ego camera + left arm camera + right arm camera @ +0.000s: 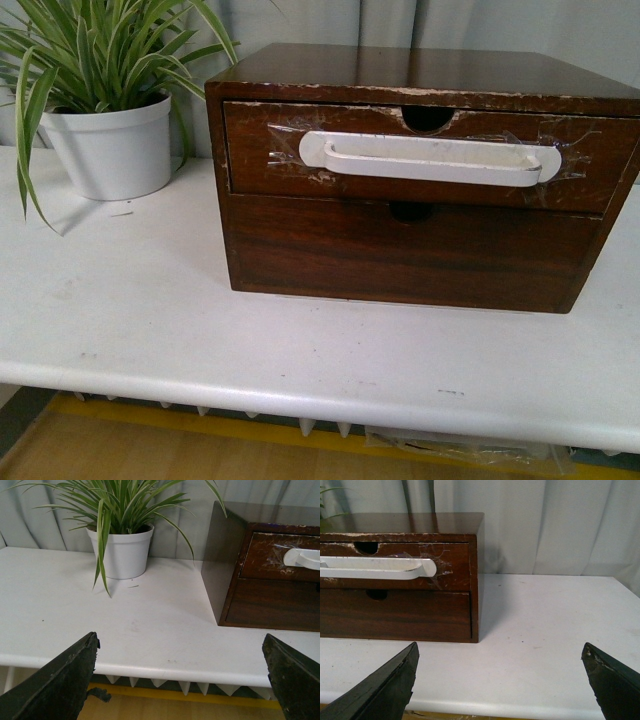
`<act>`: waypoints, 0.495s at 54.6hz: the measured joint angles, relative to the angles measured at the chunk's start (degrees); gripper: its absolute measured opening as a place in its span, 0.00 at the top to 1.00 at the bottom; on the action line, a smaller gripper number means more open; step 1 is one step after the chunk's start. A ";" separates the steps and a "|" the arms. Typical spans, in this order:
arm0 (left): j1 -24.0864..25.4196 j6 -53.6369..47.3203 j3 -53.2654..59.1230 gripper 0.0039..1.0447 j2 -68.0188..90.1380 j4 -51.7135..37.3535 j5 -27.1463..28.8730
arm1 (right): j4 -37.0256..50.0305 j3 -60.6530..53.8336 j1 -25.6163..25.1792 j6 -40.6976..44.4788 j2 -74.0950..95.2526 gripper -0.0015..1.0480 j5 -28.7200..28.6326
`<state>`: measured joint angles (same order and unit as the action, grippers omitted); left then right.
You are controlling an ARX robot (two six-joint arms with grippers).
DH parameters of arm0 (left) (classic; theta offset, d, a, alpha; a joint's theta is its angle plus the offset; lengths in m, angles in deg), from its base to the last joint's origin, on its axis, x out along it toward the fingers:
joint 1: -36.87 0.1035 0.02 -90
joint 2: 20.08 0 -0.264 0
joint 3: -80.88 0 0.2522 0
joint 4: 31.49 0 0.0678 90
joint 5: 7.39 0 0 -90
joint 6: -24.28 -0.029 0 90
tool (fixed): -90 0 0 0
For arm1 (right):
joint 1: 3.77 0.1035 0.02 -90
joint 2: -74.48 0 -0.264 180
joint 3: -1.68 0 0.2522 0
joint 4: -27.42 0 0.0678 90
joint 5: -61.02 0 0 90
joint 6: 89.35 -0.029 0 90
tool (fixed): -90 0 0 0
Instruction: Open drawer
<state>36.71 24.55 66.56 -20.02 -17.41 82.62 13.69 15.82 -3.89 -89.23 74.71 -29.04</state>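
Left wrist view and right wrist view each show jaws wide, drawer [456, 555] handle [375, 567] cropped.

Light: bright, even, diffuse.
Shadows: soft, beside plant pot [122, 550], beyond left gripper [180, 647] jaws.
Glare: pale sheen on cabinet top [420, 65].
Focus: jaw tips slightly soft; scene beyond sharp.
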 joint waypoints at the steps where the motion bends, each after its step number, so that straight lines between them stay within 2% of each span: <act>1: 0.00 0.00 0.00 0.06 0.00 0.00 0.00 | 0.00 0.00 0.00 0.00 0.00 0.09 0.00; 27: 0.00 0.00 0.00 0.06 0.00 0.00 0.00 | 0.00 0.00 0.00 0.00 0.00 0.09 0.00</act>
<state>36.71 24.55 66.56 -20.02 -17.41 82.62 13.69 15.82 -3.89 -89.23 74.71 -29.04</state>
